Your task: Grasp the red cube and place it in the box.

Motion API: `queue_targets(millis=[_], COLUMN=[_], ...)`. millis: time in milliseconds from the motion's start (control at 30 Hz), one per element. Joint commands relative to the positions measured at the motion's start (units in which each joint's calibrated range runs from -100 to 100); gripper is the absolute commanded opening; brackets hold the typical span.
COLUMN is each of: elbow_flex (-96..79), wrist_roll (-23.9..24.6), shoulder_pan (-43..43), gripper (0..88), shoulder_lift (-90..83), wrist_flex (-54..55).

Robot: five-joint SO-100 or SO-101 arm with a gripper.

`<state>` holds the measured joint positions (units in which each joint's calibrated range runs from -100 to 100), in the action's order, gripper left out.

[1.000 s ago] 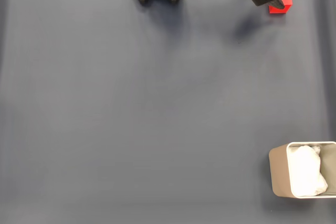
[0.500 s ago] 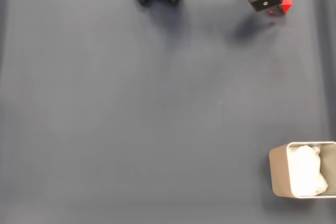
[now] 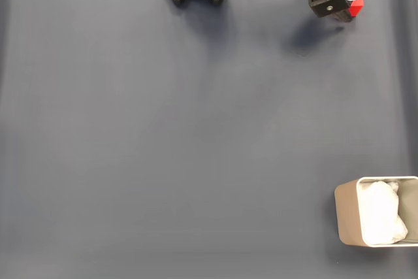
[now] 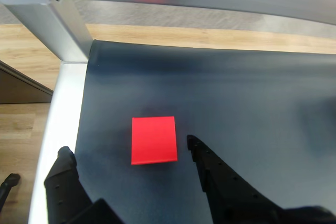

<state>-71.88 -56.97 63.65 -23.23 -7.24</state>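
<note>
Released black fingers (image 4: 68, 163) flank the small bright red cube (image 4: 153, 140) at the wrist view's lower centre, on the dark blue-grey counter (image 3: 196, 135); the beige rounded box (image 3: 347, 217) sits lower right.

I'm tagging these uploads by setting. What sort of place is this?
Likely a lab or workshop bench, not a home. A dark mat covers the table, aluminium framing stands at its edge over a wood floor, and the items are a red cube and a box.
</note>
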Motion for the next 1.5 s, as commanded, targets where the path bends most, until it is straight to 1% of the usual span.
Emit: queue_targets(millis=[0, 767, 1200, 1333, 1467], elbow_flex=[1.44, 4.36, 4.64, 4.64, 4.64], wrist_roll=[0.24, 2.05, 2.39, 2.15, 1.56], shoulder_pan=[0.70, 2.54, 2.61, 2.47, 2.40], gripper=[47.8, 47.8, 45.2, 41.3, 31.3], shoulder_lift=[0.61, 3.39, 2.95, 3.04, 3.30], wrist_flex=[1.58, 2.65, 2.57, 2.57, 2.24])
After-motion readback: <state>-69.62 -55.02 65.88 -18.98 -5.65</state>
